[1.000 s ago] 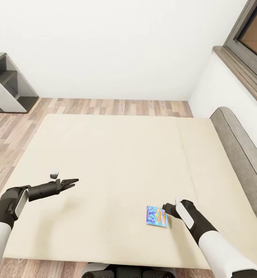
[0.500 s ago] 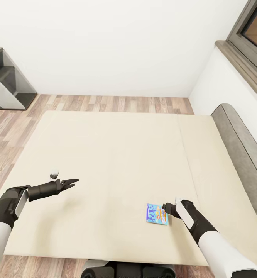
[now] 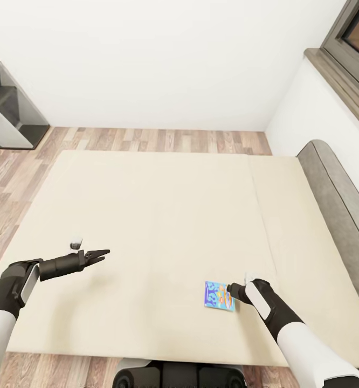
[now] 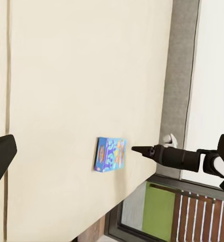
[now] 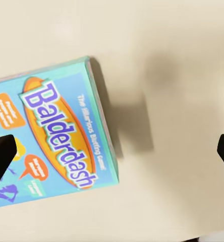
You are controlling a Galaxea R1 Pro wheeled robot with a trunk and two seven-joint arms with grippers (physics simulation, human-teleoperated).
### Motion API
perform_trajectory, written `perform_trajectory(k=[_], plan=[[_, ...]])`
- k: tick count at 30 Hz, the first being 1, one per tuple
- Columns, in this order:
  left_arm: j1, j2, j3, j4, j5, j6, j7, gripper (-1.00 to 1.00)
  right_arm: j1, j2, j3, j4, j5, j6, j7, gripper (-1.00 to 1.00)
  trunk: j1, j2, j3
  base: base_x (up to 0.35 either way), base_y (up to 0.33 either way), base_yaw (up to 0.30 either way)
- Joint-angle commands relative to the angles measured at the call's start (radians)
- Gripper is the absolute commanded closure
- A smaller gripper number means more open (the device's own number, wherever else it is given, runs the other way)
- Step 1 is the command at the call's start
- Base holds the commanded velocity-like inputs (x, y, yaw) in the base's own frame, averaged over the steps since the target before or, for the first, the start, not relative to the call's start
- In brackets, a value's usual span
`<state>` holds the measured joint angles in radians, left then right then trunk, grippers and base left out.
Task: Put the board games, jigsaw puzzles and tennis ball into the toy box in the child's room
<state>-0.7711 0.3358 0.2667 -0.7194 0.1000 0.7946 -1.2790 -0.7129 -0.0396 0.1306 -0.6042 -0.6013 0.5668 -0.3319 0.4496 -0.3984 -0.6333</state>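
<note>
On the bed (image 3: 147,215), the board game (image 3: 219,296) lies off-centre beneath the right gripper (image 5: 112,146)'s released jaws, so closing could shove it aside.

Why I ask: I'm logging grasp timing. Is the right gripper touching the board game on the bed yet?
Apart. In the left wrist view, a strip of bare bed separates the right gripper tip from the board game edge.

The Balderdash board game (image 5: 51,136) is coloured turquoise, with an orange oval, purple lettering and orange speech bubbles. The bed (image 3: 163,215) is covered in plain cream. A grey headboard (image 3: 338,188) and brown wood-grain floor (image 3: 163,140) are seen; a green panel (image 4: 160,212), possibly a cabinet, is glimpsed.
</note>
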Motion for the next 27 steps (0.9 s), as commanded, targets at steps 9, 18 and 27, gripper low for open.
perform_trajectory(k=[9,18,27], plan=[[0.0,0.0,0.0,0.0,0.002,0.009,-0.006,-1.0,0.0,-0.002,0.007,-0.002,-0.011,0.002,-0.009,-1.0,0.0,-0.002,-0.016,0.0,0.0,0.0],[0.0,0.0,0.0,0.0,0.003,0.008,-0.008,-1.0,0.0,-0.002,0.007,-0.002,-0.011,0.002,-0.009,-1.0,0.0,-0.002,-0.031,0.0,0.0,0.0],[0.0,0.0,0.0,0.0,0.003,0.008,-0.01,-1.0,0.0,0.0,0.009,-0.005,-0.011,0.003,-0.005,-1.0,0.0,-0.002,-0.037,0.0,0.0,0.0]])
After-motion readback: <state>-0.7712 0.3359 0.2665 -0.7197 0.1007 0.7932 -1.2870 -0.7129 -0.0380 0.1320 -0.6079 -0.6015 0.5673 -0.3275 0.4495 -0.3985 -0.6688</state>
